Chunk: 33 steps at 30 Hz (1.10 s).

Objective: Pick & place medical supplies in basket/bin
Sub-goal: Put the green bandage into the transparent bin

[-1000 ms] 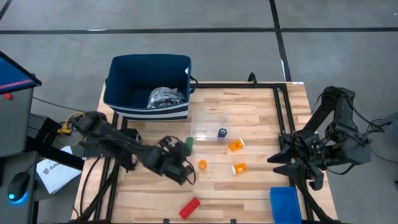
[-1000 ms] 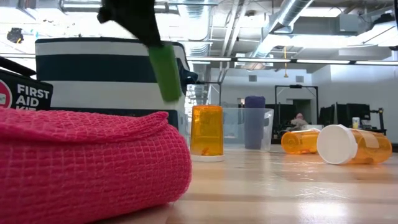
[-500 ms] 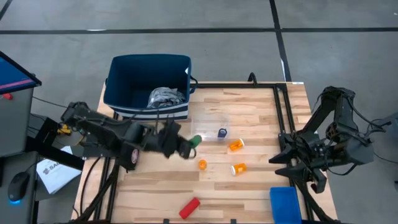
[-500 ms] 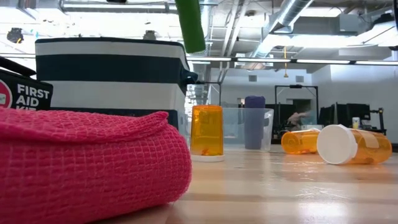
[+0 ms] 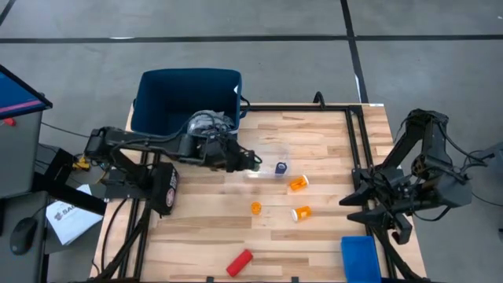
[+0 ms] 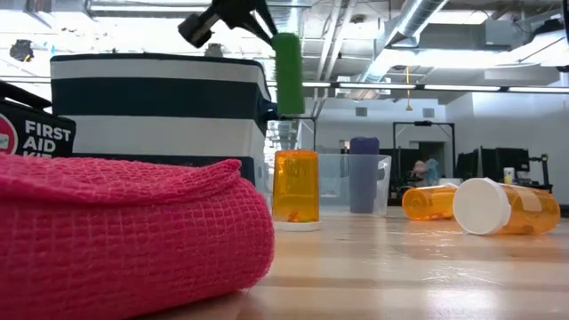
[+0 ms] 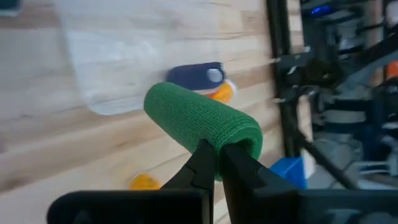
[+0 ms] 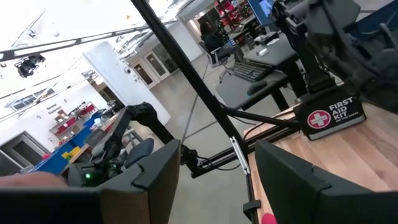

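A green roll (image 7: 202, 129) of mesh wrap hangs pinched in the left gripper (image 5: 250, 163), in the air beside the navy basket (image 5: 161, 88). A grey-blue cloth bundle (image 5: 206, 121) lies inside the basket. Three orange bottles (image 5: 298, 183) (image 5: 255, 207) (image 5: 301, 213) and a red roll (image 5: 239, 262) lie on the wood, a purple cylinder in the clear plastic bin. A blue bin (image 5: 360, 258) sits at the near right edge.

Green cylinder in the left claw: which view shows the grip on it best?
The left wrist view: the green cylinder shows large in mid-frame, pinched at its end by the left claw. The low view shows it hanging upright; the high view shows only a green speck; the right wrist view misses it.
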Motion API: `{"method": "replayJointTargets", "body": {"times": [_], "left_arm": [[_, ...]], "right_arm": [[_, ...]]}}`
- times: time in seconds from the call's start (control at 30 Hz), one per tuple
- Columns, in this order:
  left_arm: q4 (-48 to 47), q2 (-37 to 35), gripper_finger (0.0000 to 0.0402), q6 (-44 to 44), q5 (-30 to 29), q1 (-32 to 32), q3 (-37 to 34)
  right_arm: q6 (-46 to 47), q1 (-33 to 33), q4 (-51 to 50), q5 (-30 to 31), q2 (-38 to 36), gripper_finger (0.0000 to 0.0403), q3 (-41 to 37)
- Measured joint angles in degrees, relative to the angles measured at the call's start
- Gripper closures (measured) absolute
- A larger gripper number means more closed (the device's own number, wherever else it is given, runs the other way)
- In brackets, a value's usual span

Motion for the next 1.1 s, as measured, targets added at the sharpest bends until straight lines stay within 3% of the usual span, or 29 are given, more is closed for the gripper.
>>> {"method": "replayJointTargets", "body": {"times": [0.17, 0.5, 0.63, 1.1], "left_arm": [[1.81, 3.21, 0.0397, -7.86, -2.80, -0.92, 0.01], [0.32, 7.56, 0.0397, -32.97, -23.67, -9.17, 0.01], [2.03, 10.10, 0.0400, -38.56, -28.61, -10.23, 0.06], [3.33, 13.83, 0.0401, -40.72, -30.06, -6.84, 0.06]], "right_arm": [[-1.00, 0.00, 0.63, -0.01, 0.01, 0.0198, 0.01], [-1.92, 0.32, 0.65, -0.01, 0.01, 0.0198, 0.01], [-2.20, 0.88, 0.65, -0.01, -0.01, 0.0198, 0.01], [-2.22, 1.82, 0.36, 0.43, -0.01, 0.0198, 0.01]]}}
